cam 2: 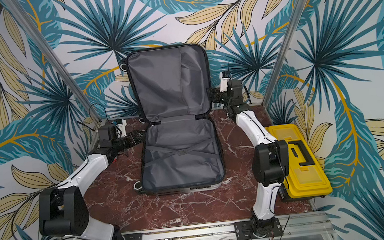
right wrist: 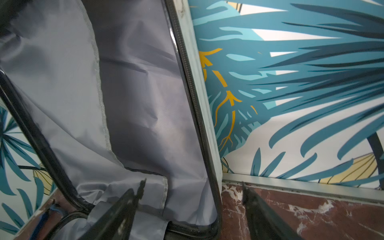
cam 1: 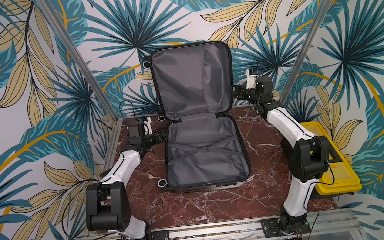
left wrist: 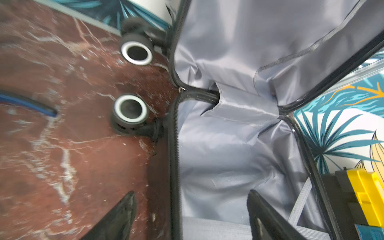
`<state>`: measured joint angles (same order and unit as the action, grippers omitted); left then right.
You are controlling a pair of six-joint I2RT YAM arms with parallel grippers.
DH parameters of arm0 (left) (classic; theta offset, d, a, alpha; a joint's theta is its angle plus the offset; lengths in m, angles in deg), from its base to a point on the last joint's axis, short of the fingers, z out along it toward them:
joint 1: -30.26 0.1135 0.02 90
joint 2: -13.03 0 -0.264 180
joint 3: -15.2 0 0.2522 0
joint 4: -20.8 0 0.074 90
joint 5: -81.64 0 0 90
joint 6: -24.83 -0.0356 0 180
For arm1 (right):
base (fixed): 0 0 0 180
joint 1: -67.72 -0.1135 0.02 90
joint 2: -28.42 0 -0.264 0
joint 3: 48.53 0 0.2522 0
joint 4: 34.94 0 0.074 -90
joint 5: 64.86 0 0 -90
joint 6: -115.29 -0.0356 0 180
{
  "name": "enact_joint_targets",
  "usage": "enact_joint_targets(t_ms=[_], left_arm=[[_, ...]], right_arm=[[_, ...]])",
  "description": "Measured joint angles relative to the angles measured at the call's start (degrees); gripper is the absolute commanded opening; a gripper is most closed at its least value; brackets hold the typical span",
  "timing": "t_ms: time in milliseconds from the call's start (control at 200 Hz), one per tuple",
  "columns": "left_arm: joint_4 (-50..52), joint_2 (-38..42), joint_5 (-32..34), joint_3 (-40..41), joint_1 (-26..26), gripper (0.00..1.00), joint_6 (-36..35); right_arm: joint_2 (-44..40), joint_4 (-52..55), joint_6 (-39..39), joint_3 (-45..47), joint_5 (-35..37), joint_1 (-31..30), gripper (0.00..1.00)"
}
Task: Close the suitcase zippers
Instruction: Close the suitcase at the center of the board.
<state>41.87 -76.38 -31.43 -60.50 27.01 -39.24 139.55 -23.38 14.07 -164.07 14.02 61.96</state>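
Observation:
The suitcase (cam 1: 204,153) lies open in both top views, grey lining up. Its lower half is flat on the marble table (cam 1: 195,205) and its lid (cam 2: 170,84) stands upright against the back wall. My left gripper (left wrist: 191,194) is open and straddles the lower half's left rim near the hinge, one finger (left wrist: 126,205) over the table and the other over the lining. The black zippers (left wrist: 174,145) run along that rim, with a small metal pull (left wrist: 181,89) at the hinge corner. My right gripper (right wrist: 193,185) is open astride the lid's right rim and zipper track (right wrist: 187,68).
A yellow toolbox (cam 1: 331,159) sits at the table's right edge behind the right arm. Black spinner wheels (left wrist: 130,108) stick out on the suitcase's left side. Leaf-patterned walls and metal posts (cam 1: 77,54) close in the back and sides.

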Motion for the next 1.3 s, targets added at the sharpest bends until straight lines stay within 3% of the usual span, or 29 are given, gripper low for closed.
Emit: enact_joint_targets(t_ms=[506, 676, 811, 956, 1056, 1302], left_arm=[[11.63, -6.29, 6.60, -3.34, -3.69, 0.58, -5.57], [14.75, -7.52, 7.37, -3.98, -4.00, 0.43, -6.71], [15.19, -8.55, 7.43, -4.26, -4.13, 0.26, -7.28], [16.61, -9.09, 8.50, -5.84, -4.28, 0.06, -7.06], [18.23, -9.55, 9.62, -6.95, -4.28, 0.00, -7.54], [21.49, -11.91, 10.43, -10.84, -4.13, 0.00, -10.27]], right_arm=[[17.64, 8.46, 1.66, -22.38, 2.14, -0.79, 0.34], [19.17, 8.83, 2.86, -24.44, 2.99, -0.81, 0.08], [19.19, 8.94, 6.16, -24.48, 4.39, -0.61, 0.02], [17.75, 5.29, 7.93, -20.13, 5.14, -0.85, 0.00], [14.23, 0.00, 8.33, -12.66, 5.86, -0.90, 0.00], [1.40, -12.37, 9.20, 7.82, 6.62, -0.87, 0.00]])
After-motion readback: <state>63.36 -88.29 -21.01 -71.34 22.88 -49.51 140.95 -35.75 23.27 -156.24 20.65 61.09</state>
